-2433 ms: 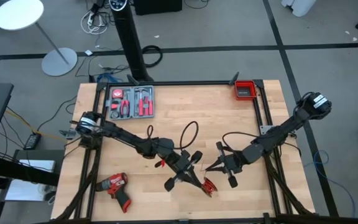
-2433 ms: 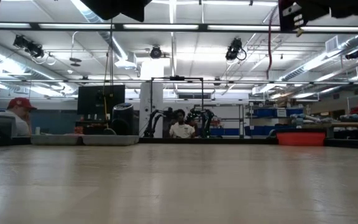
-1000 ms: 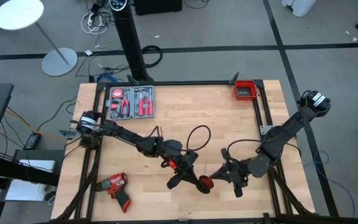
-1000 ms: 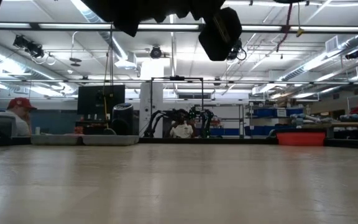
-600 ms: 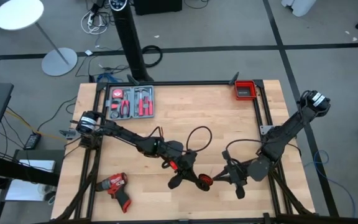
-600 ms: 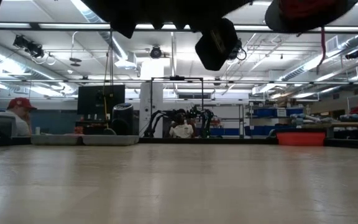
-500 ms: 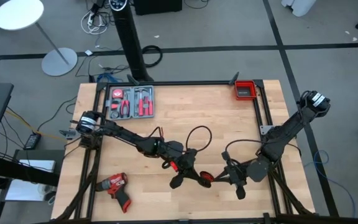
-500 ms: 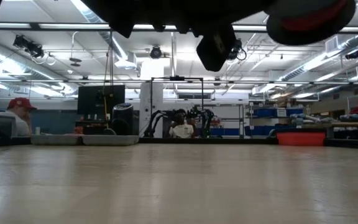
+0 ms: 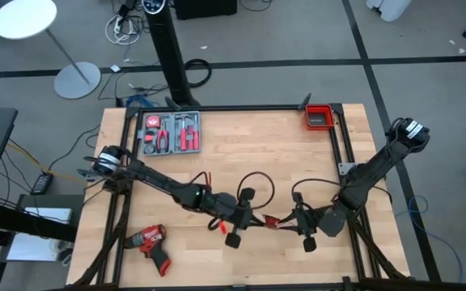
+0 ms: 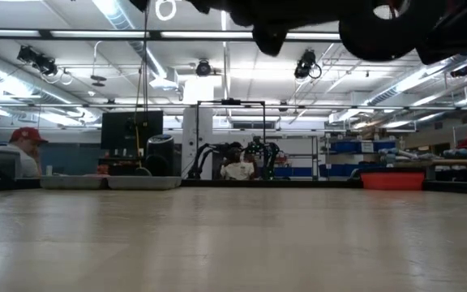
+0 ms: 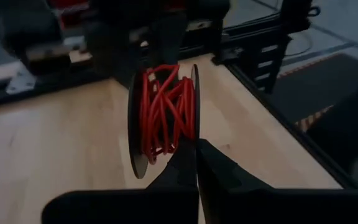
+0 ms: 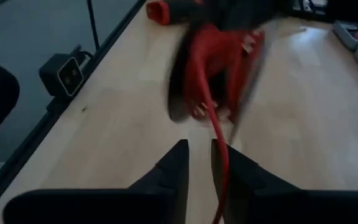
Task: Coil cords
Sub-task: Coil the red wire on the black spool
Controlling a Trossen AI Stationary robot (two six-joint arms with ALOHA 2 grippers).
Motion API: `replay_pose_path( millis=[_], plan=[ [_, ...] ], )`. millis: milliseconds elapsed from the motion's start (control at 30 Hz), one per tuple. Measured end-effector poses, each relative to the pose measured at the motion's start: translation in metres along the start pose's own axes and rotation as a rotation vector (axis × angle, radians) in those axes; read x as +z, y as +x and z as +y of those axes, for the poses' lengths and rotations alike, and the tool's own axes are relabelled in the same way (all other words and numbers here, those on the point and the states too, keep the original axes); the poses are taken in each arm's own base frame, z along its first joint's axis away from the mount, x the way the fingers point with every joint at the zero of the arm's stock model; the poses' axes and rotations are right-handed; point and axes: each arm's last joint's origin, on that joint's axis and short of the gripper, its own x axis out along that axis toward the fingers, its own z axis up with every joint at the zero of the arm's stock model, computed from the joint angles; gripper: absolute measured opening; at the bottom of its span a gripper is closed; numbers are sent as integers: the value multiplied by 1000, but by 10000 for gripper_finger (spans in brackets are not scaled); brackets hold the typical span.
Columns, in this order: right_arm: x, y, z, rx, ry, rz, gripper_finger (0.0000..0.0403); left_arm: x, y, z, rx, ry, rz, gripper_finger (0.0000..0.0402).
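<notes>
A black spool wound with thin red wire hangs above the middle of the wooden table, toward its near edge; in the high view the spool sits between my two grippers. My left gripper is shut on it. My right gripper faces the blurred spool from the table's right, its fingers a small gap apart. A loose end of red wire trails from the spool down past one right finger. My left gripper pinches the rim of one spool flange between its two fingertips, coming from the table's left at a slight downward slant. The spool stands on edge, lifted clear of the table. My right gripper: the trailing red wire runs along one finger; whether it touches, I cannot tell.
An open tool case lies at the far left, a red bin at the far right corner, a red drill near the left front. Black frame rails edge the table. People sit beyond the far edge.
My left gripper has rolled about its own axis, turning the spool with it, and has carried the spool a little away from the table's near edge, level with my right gripper. My right gripper has sunk slightly and rolled.
</notes>
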Motion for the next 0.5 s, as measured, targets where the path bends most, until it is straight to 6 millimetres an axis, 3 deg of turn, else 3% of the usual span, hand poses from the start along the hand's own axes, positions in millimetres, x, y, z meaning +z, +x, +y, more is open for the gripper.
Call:
replay_pose_path(
  millis=[500],
  plan=[
    [-29, -13, 15, 33, 111, -48, 68, 21, -12, -50, 194, 183, -110, 0]
  ],
)
